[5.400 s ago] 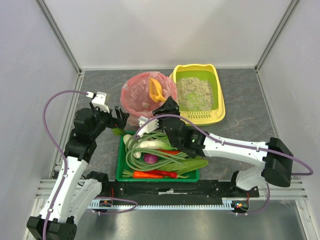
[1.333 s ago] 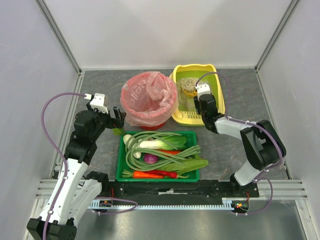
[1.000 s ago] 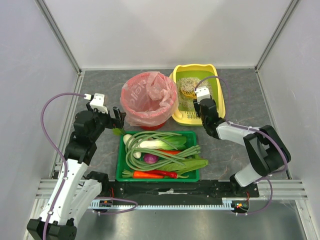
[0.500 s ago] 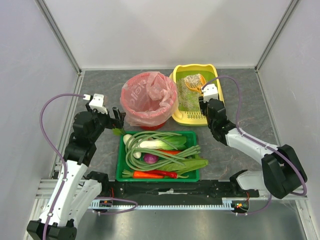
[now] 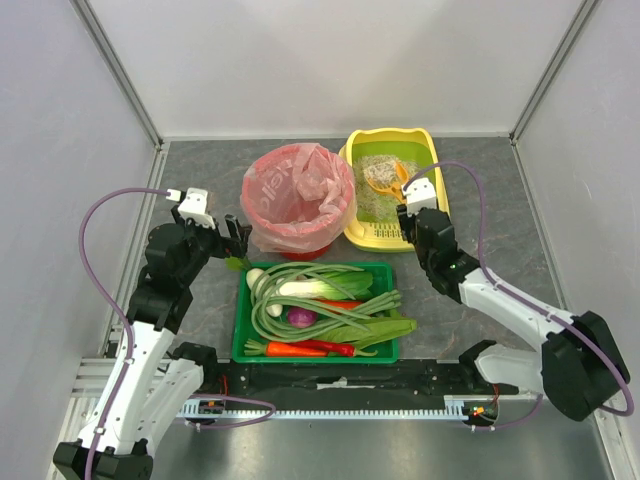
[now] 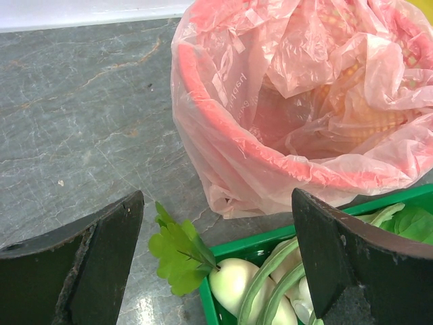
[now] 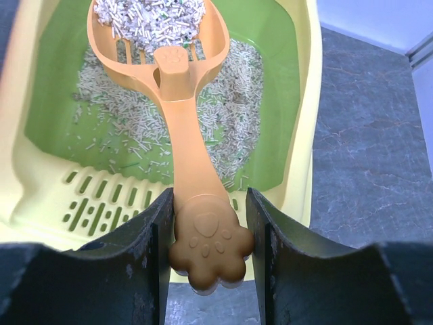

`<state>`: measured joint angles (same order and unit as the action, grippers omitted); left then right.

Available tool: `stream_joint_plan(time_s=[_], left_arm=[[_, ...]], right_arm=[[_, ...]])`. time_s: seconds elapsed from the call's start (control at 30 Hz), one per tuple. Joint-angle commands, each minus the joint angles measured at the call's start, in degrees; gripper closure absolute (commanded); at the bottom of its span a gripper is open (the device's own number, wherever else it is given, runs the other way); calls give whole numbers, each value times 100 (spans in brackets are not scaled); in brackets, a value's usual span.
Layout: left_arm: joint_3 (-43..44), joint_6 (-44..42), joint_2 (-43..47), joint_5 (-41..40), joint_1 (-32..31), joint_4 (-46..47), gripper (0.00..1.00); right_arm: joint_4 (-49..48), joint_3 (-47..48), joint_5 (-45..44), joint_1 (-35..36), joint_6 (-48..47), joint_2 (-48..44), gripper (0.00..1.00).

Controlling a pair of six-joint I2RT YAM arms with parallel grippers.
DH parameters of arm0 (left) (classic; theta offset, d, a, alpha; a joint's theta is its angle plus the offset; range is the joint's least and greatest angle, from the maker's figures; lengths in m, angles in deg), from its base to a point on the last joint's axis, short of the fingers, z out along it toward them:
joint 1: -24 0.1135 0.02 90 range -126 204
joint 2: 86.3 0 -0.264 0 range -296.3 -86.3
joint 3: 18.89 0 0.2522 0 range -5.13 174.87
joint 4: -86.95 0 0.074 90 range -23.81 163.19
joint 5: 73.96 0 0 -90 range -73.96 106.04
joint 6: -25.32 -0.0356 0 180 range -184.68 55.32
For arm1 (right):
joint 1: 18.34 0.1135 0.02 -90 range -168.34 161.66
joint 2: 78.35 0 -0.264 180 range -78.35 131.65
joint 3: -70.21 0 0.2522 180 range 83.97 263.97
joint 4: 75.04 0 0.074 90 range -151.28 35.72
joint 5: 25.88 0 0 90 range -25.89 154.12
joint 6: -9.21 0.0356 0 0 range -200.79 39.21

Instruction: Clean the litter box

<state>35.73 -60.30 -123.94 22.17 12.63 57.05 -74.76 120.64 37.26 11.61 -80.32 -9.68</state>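
Grey worktop (image 5: 200, 170), green vegetable tray (image 5: 240, 340) lower centre, yellow litter box (image 5: 372, 238) upper right of centre, pink-bagged bin (image 5: 297, 195) beside it, right gripper (image 7: 210, 230) pinching litter-filled orange scoop (image 7: 179, 88) over the box, left gripper (image 6: 216, 203) spread wide near the bin.

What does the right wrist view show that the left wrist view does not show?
Only the right wrist view: the yellow litter box and an orange scoop full of litter, its handle gripped between the jaws. Only the left wrist view: the red bin with a pink bag, the green tray of vegetables, open jaws. Both: the grey table.
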Motion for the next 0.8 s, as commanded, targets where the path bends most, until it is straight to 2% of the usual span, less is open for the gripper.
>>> stream_joint_plan(time_s=[0.0,0.17,0.27,0.4,0.5,0.6,0.67,0.77], left_arm=[[1,-210,38,37,-14,199,4],[-8,-201,30,46,-31,208,4],[-8,-219,30,11,-31,199,4],[-8,-219,3,20,-31,208,4],[1,-192,-58,107,-40,199,4],[1,-192,-32,82,-49,199,4],[-8,-210,-14,20,-49,199,4],[-17,-227,-23,-24,-40,199,4]], right_arm=[[-190,-63,-284,81,59,-205,100],[-420,174,-154,-130,50,287,100],[-59,148,-65,-8,295,-17,100],[-207,-291,-337,63,419,-450,100],[-366,-47,-558,-68,68,-126,100],[-306,130,-270,-104,76,121,100],[-50,-26,-381,115,252,-141,100],[-277,-378,-636,230,209,-546,100]])
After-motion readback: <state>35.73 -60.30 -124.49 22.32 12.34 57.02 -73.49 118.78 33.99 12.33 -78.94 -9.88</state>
